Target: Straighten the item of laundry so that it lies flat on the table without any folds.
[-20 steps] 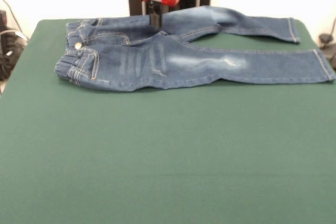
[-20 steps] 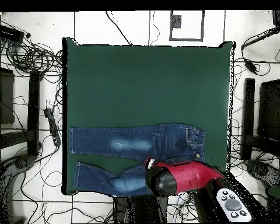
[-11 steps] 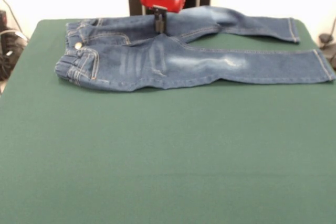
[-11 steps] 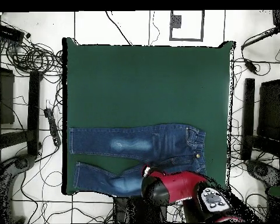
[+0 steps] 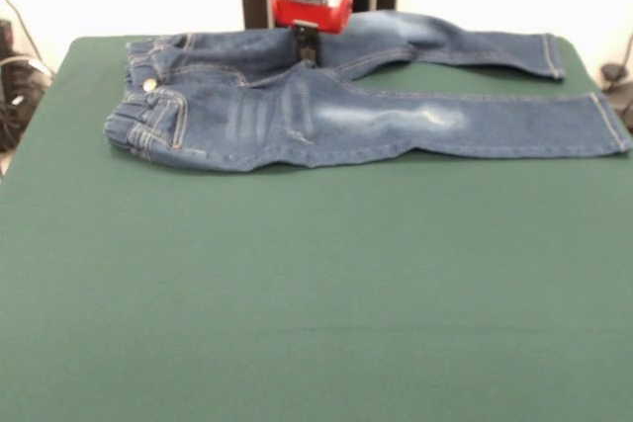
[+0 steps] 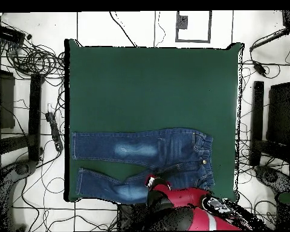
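Jeans [image 5: 326, 111] lie spread on the desk [image 5: 316, 294]; the tool [image 5: 306, 49] sits at the crotch, can't tell if it's gripping, looks like touching.

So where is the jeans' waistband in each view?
Front view: the small blue denim jeans' elastic waistband lies at the left, far part of the dark green table.
Overhead view: waistband at the right, lower part.
Shared landmark: the brass button.

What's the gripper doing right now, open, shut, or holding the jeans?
Gripper: cannot be told. It sits low over the jeans near the crotch, and neither view shows whether it is gripping the fabric.
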`<state>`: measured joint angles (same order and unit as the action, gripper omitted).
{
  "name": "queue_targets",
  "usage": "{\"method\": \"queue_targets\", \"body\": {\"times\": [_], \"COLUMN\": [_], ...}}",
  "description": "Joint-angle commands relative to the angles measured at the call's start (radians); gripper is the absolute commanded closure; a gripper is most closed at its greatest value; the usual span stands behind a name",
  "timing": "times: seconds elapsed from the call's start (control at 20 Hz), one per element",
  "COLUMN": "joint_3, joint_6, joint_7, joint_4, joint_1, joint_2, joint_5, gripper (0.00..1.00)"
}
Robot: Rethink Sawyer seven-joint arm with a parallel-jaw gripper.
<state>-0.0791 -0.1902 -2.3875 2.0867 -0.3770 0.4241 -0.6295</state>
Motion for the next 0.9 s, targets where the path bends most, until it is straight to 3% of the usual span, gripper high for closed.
{"method": "queue_targets", "body": {"times": [0.05, 0.45, 0.9], "joint_3": [0.069, 0.165, 0.212], "joint_6": [0.023, 0.200, 0.288], "joint_7": [-0.060, 0.065, 0.096], "joint_4": [-0.235, -0.186, -0.171], "joint_1": [-0.082, -0.235, -0.288], "joint_2": [-0.247, -0.086, -0.005], "joint_5": [0.031, -0.055, -0.089], "gripper": [1.00, 1.00, 1.00]}}
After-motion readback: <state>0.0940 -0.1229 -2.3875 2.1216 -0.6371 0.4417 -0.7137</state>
